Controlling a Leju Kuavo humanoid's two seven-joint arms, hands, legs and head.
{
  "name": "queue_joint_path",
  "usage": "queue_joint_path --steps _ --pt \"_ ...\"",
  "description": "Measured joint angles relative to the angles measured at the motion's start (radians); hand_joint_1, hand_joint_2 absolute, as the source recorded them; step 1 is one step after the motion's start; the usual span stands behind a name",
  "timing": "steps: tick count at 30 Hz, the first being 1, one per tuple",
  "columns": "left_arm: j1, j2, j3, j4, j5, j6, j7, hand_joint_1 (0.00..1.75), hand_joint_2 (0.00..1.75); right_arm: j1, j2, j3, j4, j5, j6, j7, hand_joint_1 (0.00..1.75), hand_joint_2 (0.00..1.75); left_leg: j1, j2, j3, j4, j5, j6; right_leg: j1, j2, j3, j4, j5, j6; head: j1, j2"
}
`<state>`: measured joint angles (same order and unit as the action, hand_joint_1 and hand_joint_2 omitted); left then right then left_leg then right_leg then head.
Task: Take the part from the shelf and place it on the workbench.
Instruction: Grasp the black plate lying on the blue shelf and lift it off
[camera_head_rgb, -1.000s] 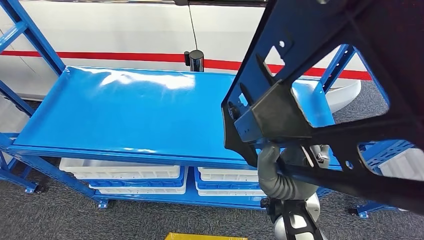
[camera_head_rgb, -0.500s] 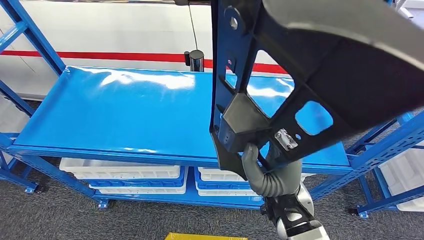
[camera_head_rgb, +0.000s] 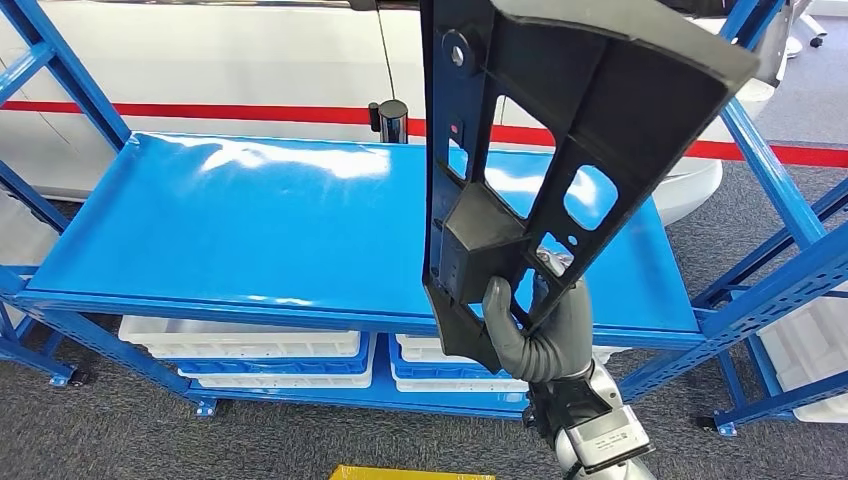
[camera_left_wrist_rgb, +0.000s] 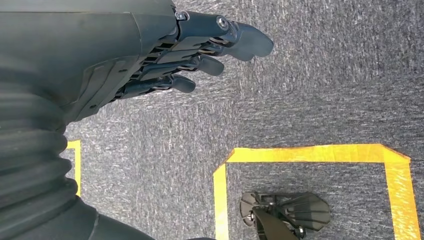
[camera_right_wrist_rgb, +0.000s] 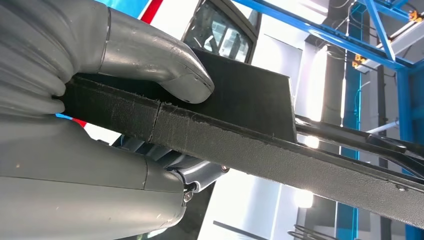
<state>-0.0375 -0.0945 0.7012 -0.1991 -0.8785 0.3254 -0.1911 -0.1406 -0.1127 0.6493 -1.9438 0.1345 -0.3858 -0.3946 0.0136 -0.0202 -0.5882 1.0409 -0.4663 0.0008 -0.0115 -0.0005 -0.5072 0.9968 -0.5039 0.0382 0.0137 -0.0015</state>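
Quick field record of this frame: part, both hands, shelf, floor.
part: black plastic panel with cutouts, held up in front of the shelf, off its top
right hand: grips the part's lower end; thumb lies on one face
left hand: holds nothing, fingers apart, hanging over grey carpet
shelf: blue rack, top level bare; white bins on the level below
floor: yellow tape outline on the carpet

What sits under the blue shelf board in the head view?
White bins sit side by side under the blue shelf board. Their contents are hidden by the board; the right hand and black part cover the rightmost one.
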Motion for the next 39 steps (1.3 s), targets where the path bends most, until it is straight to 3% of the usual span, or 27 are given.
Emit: queue_joint_path --steps 3,5,6,8,10,11,12,14,15,17,20,22,24,25,26,27,29,31,33,35,37,39 --pt "0.0 0.0 0.001 0.0 -0.001 -0.003 0.004 0.0 1.75 0.0 0.002 -0.005 0.003 0.017 -0.006 0.011 1.75 1.75 -0.004 0.0 0.001 -0.002 -0.001 0.009 -0.002 0.0 0.001 -0.005 0.003 0.006 0.0 0.0" --pt "-0.001 -0.001 0.001 0.0 -0.003 -0.006 0.006 0.0 1.75 -0.001 0.004 -0.011 0.005 0.023 -0.008 0.016 1.75 1.75 0.002 0.002 0.01 -0.019 0.008 0.017 -0.002 0.0 -0.01 0.016 -0.008 0.007 0.0 0.0" --pt "-0.001 -0.002 0.001 0.0 -0.005 -0.008 0.006 0.0 1.75 -0.002 0.005 -0.014 0.006 0.024 -0.008 0.018 1.75 1.75 0.006 0.004 0.014 -0.028 0.012 0.02 -0.001 0.0 -0.03 0.052 -0.024 0.006 0.002 0.0" --pt "-0.002 -0.002 0.001 0.0 -0.009 -0.01 0.006 0.0 1.75 -0.004 0.006 -0.018 0.01 0.025 -0.008 0.023 1.75 1.75 0.009 0.006 0.016 -0.034 0.016 0.023 -0.005 0.0 -0.1 0.178 -0.07 0.002 0.004 0.0" --pt "-0.003 -0.002 0.001 0.0 -0.011 -0.012 0.006 0.0 1.75 -0.001 0.006 -0.021 0.016 0.025 -0.008 0.029 1.75 1.75 0.01 0.007 0.015 -0.034 0.016 0.023 -0.011 0.0 -0.165 0.282 -0.093 0.007 0.005 0.0" --pt "-0.003 -0.002 0.001 0.0 -0.012 -0.013 0.006 0.0 1.75 0.0 0.006 -0.022 0.02 0.026 -0.008 0.03 1.75 1.75 0.012 0.007 0.015 -0.033 0.016 0.021 -0.015 0.0 -0.174 0.283 -0.081 0.017 0.005 0.0" --pt "-0.003 -0.003 0.001 0.0 -0.012 -0.014 0.006 0.0 1.75 0.0 0.006 -0.024 0.023 0.027 -0.008 0.031 1.75 1.75 0.016 0.006 0.015 -0.032 0.015 0.016 -0.02 0.0 -0.163 0.243 -0.054 0.03 0.005 0.0" --pt "-0.003 -0.004 0.001 0.0 -0.012 -0.014 0.006 0.0 1.75 0.0 0.007 -0.025 0.028 0.029 -0.008 0.033 1.75 1.75 0.021 0.002 0.016 -0.029 0.013 0.0 -0.031 0.0 -0.108 0.106 0.013 0.056 0.007 0.0" --pt "-0.003 -0.004 0.001 0.0 -0.012 -0.014 0.006 0.0 1.75 0.0 0.008 -0.026 0.03 0.03 -0.008 0.034 1.75 1.75 0.021 0.001 0.015 -0.026 0.011 -0.01 -0.033 0.001 -0.086 0.055 0.036 0.057 0.008 0.0" --pt "-0.003 -0.003 0.002 -0.001 -0.013 -0.015 0.006 0.0 1.75 0.001 0.01 -0.028 0.033 0.03 -0.008 0.037 1.75 1.75 0.018 -0.001 0.012 -0.025 0.014 -0.027 -0.03 0.005 -0.077 0.027 0.05 0.042 0.008 0.0" --pt "-0.001 -0.005 0.003 0.0 -0.013 -0.015 0.008 0.0 1.75 0.002 0.013 -0.033 0.036 0.03 -0.009 0.041 1.75 1.75 0.024 0.004 0.007 -0.017 0.004 -0.041 -0.028 0.006 -0.083 0.029 0.058 0.016 0.006 0.0" --pt "-0.002 -0.006 0.005 0.0 -0.014 -0.016 0.008 0.0 1.75 0.002 0.016 -0.035 0.038 0.03 -0.009 0.042 1.75 1.75 0.024 0.012 -0.028 0.071 -0.059 -0.042 -0.027 0.004 -0.087 0.028 0.064 0.0 0.003 0.0" --pt "-0.002 -0.006 0.008 0.0 -0.014 -0.016 0.008 0.0 1.75 0.002 0.017 -0.038 0.04 0.029 -0.009 0.045 1.75 1.75 0.021 0.015 -0.084 0.214 -0.133 -0.039 -0.018 0.002 -0.095 0.028 0.069 -0.013 0.0 0.0" --pt "-0.002 -0.006 0.008 0.0 -0.014 -0.016 0.008 0.0 1.75 0.003 0.017 -0.04 0.042 0.029 -0.009 0.047 1.75 1.75 0.02 0.015 -0.101 0.261 -0.15 -0.037 -0.014 0.001 -0.099 0.028 0.071 -0.017 0.0 0.0" --pt "-0.002 -0.006 0.009 0.0 -0.014 -0.016 0.008 0.0 1.75 0.004 0.017 -0.041 0.044 0.028 -0.009 0.048 1.75 1.75 0.018 0.015 -0.1 0.27 -0.148 -0.033 -0.01 0.001 -0.103 0.028 0.074 -0.02 0.0 0.0" --pt "-0.002 -0.006 0.009 0.0 -0.015 -0.016 0.008 0.0 1.75 0.004 0.017 -0.042 0.045 0.027 -0.01 0.049 1.75 1.75 0.017 0.015 -0.079 0.242 -0.13 -0.028 -0.008 0.001 -0.105 0.029 0.077 -0.022 0.0 0.0" --pt "-0.003 -0.007 0.01 0.0 -0.015 -0.016 0.008 0.0 1.75 0.005 0.018 -0.043 0.046 0.026 -0.01 0.049 1.75 1.75 0.014 0.015 0.005 0.106 -0.078 -0.018 -0.005 0.001 -0.107 0.029 0.081 -0.02 0.0 0.0" --pt "-0.006 -0.008 0.011 0.0 -0.015 -0.016 0.006 0.0 1.75 0.004 0.019 -0.046 0.046 0.026 -0.012 0.05 1.75 1.75 0.007 0.015 0.058 0.007 -0.05 -0.012 -0.001 0.001 -0.11 0.031 0.087 -0.01 0.001 0.0" --pt "-0.007 -0.009 0.012 0.0 -0.016 -0.016 0.005 0.0 1.75 0.004 0.02 -0.048 0.046 0.025 -0.012 0.05 1.75 1.75 -0.003 0.013 0.058 -0.009 -0.042 -0.006 -0.001 -0.001 -0.114 0.029 0.096 0.003 0.002 0.0" --pt "-0.006 -0.011 0.012 0.0 -0.016 -0.016 0.004 0.0 1.75 0.005 0.02 -0.05 0.046 0.025 -0.012 0.05 1.75 1.75 -0.006 0.014 0.048 -0.014 -0.026 0.008 -0.005 -0.001 -0.123 0.03 0.097 0.015 0.002 0.0" --pt "-0.007 -0.013 0.012 0.0 -0.015 -0.015 0.002 0.0 1.75 0.006 0.02 -0.053 0.046 0.025 -0.013 0.05 1.75 1.75 -0.004 0.017 0.031 -0.018 -0.007 0.024 -0.005 0.0 -0.151 0.083 0.052 0.011 0.005 0.0" --pt "-0.008 -0.013 0.013 -0.001 -0.015 -0.015 0.001 0.0 1.75 0.008 0.02 -0.055 0.046 0.025 -0.014 0.05 1.75 1.75 -0.004 0.018 0.009 -0.018 0.008 0.031 -0.006 0.0 -0.194 0.202 -0.025 -0.001 0.007 0.0"
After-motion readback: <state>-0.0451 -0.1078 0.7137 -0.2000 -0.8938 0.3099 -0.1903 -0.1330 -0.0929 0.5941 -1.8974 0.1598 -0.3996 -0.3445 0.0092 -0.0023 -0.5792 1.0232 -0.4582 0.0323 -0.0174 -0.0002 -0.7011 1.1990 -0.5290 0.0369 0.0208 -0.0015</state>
